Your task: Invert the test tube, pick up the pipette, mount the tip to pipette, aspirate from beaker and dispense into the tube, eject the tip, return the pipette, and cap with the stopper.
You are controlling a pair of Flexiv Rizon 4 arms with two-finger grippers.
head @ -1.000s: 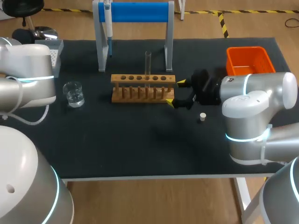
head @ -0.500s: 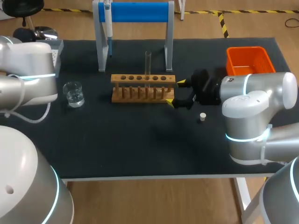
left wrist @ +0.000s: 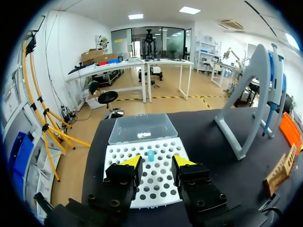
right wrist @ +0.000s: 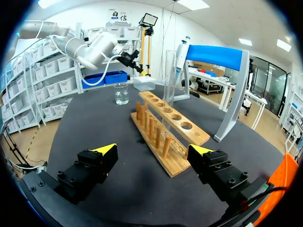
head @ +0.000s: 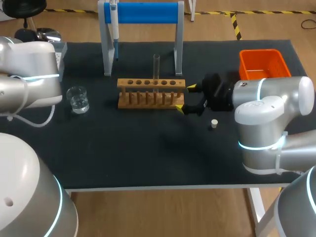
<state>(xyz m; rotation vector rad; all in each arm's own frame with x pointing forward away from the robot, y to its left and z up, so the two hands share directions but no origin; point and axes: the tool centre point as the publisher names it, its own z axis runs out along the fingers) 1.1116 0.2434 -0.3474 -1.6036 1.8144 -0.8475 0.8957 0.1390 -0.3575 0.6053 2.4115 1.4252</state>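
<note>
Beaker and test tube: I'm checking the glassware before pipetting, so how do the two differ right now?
The beaker is short and wide; the test tube is tall and slim. The beaker stands free on the table; the test tube stands in the wooden rack. The beaker holds clear liquid; the test tube looks empty. Both are clear and upright.
</note>
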